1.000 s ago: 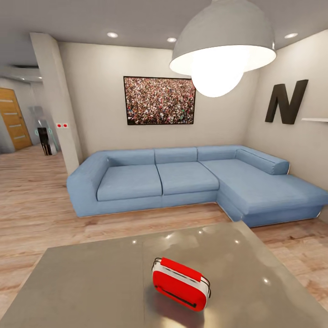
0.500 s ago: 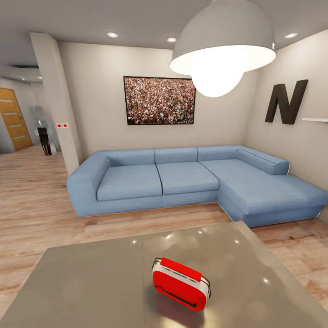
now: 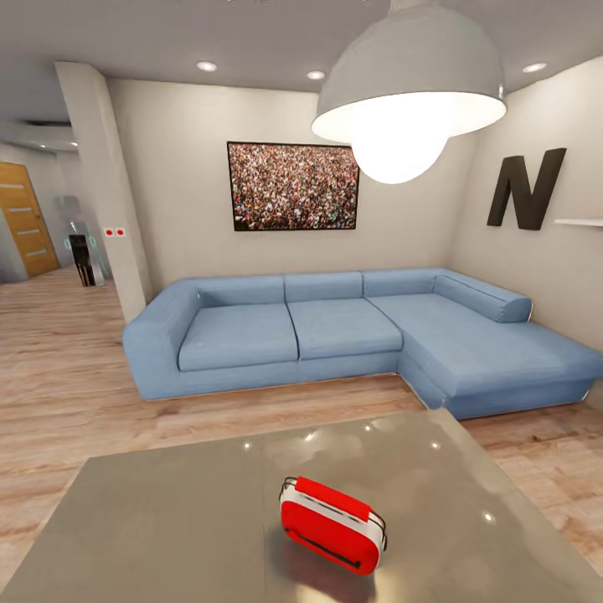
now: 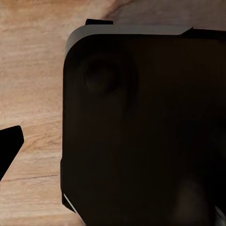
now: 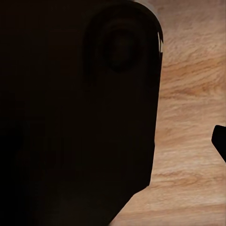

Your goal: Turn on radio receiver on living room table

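Observation:
The radio receiver [image 3: 332, 523] is a small red box with white edge trim and a thin loop handle. It lies on the glossy grey table [image 3: 167, 511], right of the centre seam and near the front of the head view. In the left wrist view one dark fingertip [image 4: 8, 148] juts in at the frame's edge over wood floor, beside a large dark rounded body [image 4: 141, 127]. The right wrist view shows a similar dark fingertip [image 5: 220, 141] beside a dark body [image 5: 75, 113]. Neither view reveals how the jaws stand.
Beyond the table stands a big blue L-shaped sofa [image 3: 335, 331] on light wood floor. A grey dome lamp [image 3: 410, 84] hangs overhead. A crowd picture [image 3: 293, 186] and a black letter N [image 3: 526, 188] hang on the beige walls. A pillar [image 3: 105, 193] stands at the left.
The whole head view has shifted very slightly, so the camera moved a touch. The radio receiver sits where it was on the table.

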